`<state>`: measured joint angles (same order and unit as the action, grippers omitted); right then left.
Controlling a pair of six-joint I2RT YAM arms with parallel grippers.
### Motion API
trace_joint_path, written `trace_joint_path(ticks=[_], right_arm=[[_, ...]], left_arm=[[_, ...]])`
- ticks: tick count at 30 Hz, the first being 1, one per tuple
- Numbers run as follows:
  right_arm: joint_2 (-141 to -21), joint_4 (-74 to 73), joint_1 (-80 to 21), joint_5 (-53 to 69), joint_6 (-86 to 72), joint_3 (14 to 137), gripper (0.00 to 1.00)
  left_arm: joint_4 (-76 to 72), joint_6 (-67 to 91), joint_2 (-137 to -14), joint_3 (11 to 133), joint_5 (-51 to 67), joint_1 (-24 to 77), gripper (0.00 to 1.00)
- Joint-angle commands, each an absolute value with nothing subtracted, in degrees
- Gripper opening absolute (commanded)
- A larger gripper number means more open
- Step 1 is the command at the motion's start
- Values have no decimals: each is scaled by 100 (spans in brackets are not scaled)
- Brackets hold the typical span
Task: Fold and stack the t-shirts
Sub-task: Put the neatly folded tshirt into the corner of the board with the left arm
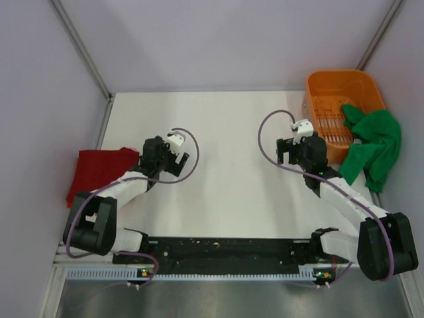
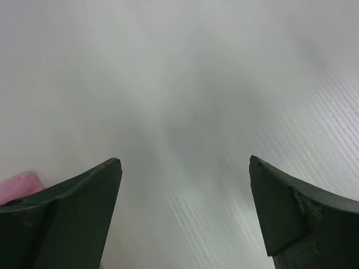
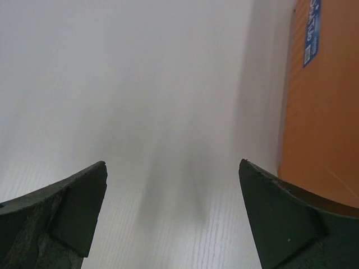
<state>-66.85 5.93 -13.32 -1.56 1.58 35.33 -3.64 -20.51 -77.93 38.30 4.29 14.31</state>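
A red t-shirt (image 1: pixel 99 173) lies folded flat at the table's left edge. A bright green t-shirt (image 1: pixel 374 146) hangs crumpled over the near right corner of the orange basket (image 1: pixel 344 89). My left gripper (image 1: pixel 169 154) is open and empty, just right of the red shirt; a pink blur of cloth (image 2: pixel 19 186) shows at the left edge of its wrist view. My right gripper (image 1: pixel 299 147) is open and empty over bare table (image 3: pixel 168 112), just left of the basket's wall (image 3: pixel 325 112). I cannot tell a darker maroon shirt apart.
White table (image 1: pixel 225 172) between the arms. Purple walls stand at the back and both sides. A black rail (image 1: pixel 225 248) runs along the near edge by the arm bases.
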Motion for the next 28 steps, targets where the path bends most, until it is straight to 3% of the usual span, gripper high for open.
trace_joint_path(ticks=[1,6,28], right_arm=[[-6416,2642,-1257,-632,518,2893,99],[-6609,3672,-1248,-826,624,2207,99],[-7031,4096,-1213,-1011,712,1933,99]], left_arm=[[-2748,-1494,-7822,3069,755,1389,99],[-3347,-1573,-8024,2945,667,1249,99],[-3331,-1591,-8156,3041,713,1187,99]])
